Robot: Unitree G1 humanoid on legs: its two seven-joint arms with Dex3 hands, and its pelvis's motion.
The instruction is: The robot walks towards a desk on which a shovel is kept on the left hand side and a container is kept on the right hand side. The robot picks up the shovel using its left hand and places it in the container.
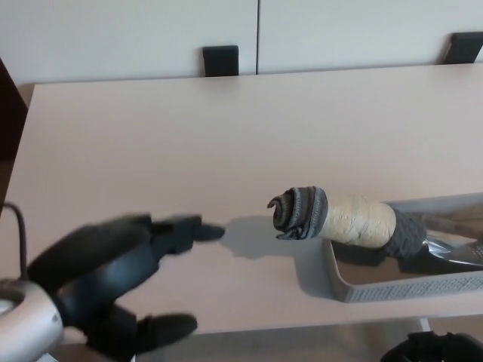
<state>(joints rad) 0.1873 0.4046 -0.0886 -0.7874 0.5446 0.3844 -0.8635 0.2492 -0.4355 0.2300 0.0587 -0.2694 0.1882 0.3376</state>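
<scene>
Now shovel (355, 222) lies in container (392, 286), wrapped handle jutting over its left rim above counter (226, 136). Left hand (106, 286) low-left, fingers (177, 234) spread, empty.

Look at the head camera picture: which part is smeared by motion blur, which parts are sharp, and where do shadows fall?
Head view: the left robot hand at lower left is smeared by motion blur; the shovel and container are sharp; the shovel's handle throws a soft shadow on the desk just to its left; lighting is even, with no strong glare.
</scene>
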